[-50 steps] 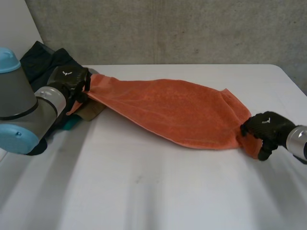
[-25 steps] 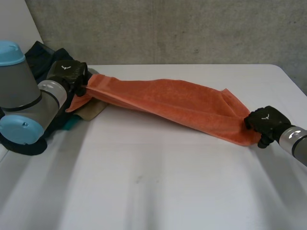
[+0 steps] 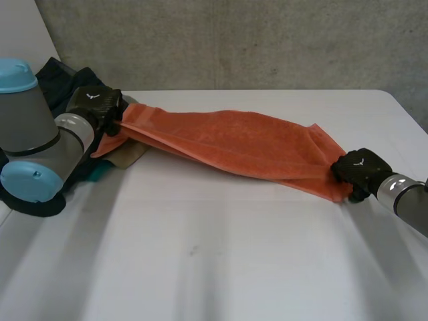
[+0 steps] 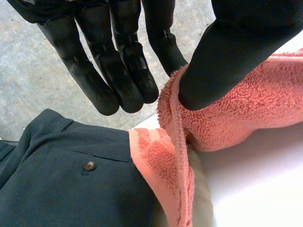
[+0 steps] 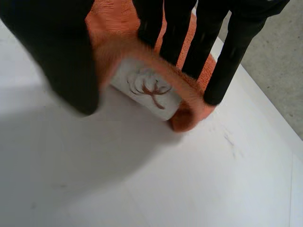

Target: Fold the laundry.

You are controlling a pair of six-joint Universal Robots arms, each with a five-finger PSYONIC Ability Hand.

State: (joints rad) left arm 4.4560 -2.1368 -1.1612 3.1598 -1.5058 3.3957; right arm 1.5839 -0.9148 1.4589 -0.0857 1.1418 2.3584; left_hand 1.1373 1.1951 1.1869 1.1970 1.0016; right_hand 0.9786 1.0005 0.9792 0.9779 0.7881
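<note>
moved inward a little with the right hand (image 3: 358, 170), pinching one end of the orange towel (image 3: 234, 150) against its thumb. pinched the other end in the left hand (image 3: 97, 107), beside dark trousers (image 3: 57, 77). held stretched low over the table (image 3: 200, 254), likely to spread it flat for folding.

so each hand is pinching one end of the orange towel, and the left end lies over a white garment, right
Not quite. The garment under the left end of the orange towel is dark, not white; the left wrist view shows it, with a button. The rest stands: the left hand pinches one end of the towel and the right hand the other.
</note>
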